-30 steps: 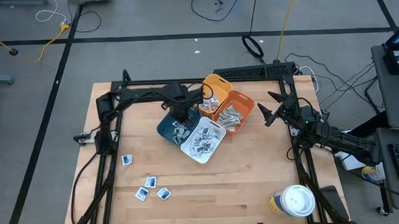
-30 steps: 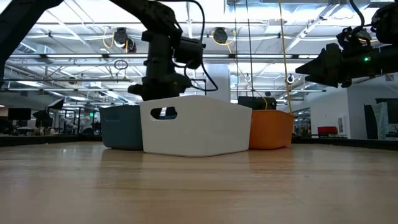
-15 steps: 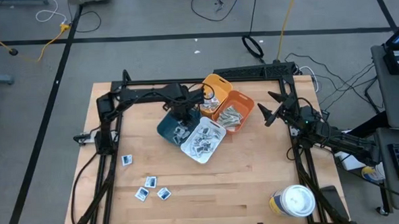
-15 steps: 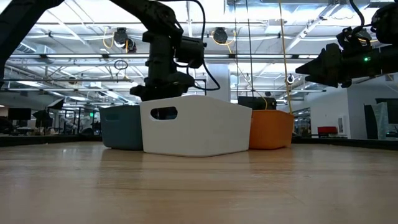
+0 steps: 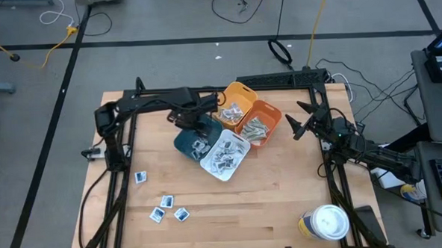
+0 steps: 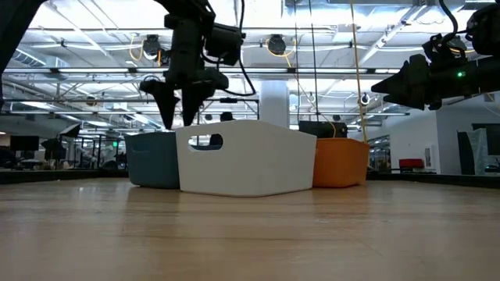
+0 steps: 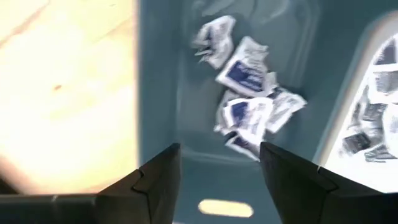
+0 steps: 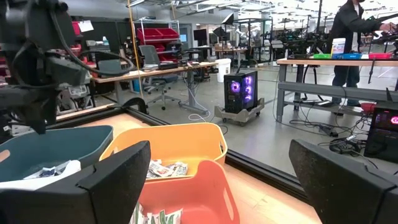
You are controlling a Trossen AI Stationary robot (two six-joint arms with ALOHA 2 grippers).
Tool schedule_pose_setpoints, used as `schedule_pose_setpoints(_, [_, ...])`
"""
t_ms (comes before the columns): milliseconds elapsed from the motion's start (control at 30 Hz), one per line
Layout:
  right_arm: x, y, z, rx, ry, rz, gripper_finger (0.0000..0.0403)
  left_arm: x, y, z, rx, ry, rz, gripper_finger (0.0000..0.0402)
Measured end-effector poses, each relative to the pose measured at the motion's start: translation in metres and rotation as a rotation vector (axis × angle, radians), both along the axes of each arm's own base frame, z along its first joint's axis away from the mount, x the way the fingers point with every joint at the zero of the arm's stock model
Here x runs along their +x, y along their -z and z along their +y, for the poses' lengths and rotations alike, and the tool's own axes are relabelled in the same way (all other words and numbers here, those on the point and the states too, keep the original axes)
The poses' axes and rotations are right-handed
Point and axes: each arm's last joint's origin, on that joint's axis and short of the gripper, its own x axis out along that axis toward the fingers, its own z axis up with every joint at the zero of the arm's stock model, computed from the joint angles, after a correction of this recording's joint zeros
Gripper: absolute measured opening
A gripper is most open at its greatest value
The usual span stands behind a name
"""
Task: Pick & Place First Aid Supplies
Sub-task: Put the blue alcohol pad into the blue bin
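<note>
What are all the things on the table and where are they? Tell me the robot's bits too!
Teal bin: one, teal, middle of the table, with white-and-blue packets inside.
White bin: one, white, beside the teal bin, with packets inside.
Orange bin: one, orange, right of the white bin, holding grey-green strips.
Yellow bin: one, yellow, at the back of the cluster, with packets inside.
Loose packets: four, white with blue marks, on the wood near the front left.
Tub: one, white lid, front right corner.
Table: one, light wood.
Left gripper: open, above the teal bin.
Right gripper: open, waiting at the right side.
</note>
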Motion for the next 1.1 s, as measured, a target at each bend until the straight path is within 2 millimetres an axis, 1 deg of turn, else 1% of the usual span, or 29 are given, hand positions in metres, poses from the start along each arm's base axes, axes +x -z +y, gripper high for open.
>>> schedule_pose_setpoints(133, [0.000,0.000,0.000,0.000,0.000,0.000,0.0377,-0.011,-0.013,-0.003,0.023,-0.028,0.024,0.0209])
schedule_pose_setpoints(200, [0.000,0.000,0.000,0.000,0.000,0.000,0.0377,-0.015,-0.020,-0.012,0.040,-0.027,0.015,0.0203])
schedule_pose_setpoints(267, [0.000,0.000,0.000,0.000,0.000,0.001,0.0377,-0.019,-0.022,-0.027,0.044,-0.016,0.014,0.0197])
schedule_pose_setpoints(467, [0.000,0.000,0.000,0.000,0.000,0.000,0.0377,-0.040,-0.012,-0.083,0.035,0.001,0.042,0.0189])
schedule_pose_setpoints(600, [0.000,0.000,0.000,0.000,0.000,0.000,0.0377,-0.054,-0.002,-0.119,-0.005,0.004,0.068,0.0193])
schedule_pose_setpoints(700, [0.000,0.000,0.000,0.000,0.000,0.000,0.0377,-0.064,0.001,-0.145,-0.014,0.017,0.078,0.0200])
schedule_pose_setpoints(800, [0.000,0.000,0.000,0.000,0.000,0.000,0.0377,-0.069,0.002,-0.169,-0.007,0.027,0.081,0.0205])
schedule_pose_setpoints(933, [0.000,0.000,0.000,0.000,0.000,0.000,0.0377,-0.075,0.002,-0.194,-0.005,0.049,0.079,0.0206])
schedule_pose_setpoints(1100, [0.000,0.000,0.000,0.000,0.000,0.000,0.0377,-0.079,0.003,-0.215,-0.015,0.076,0.046,0.0197])
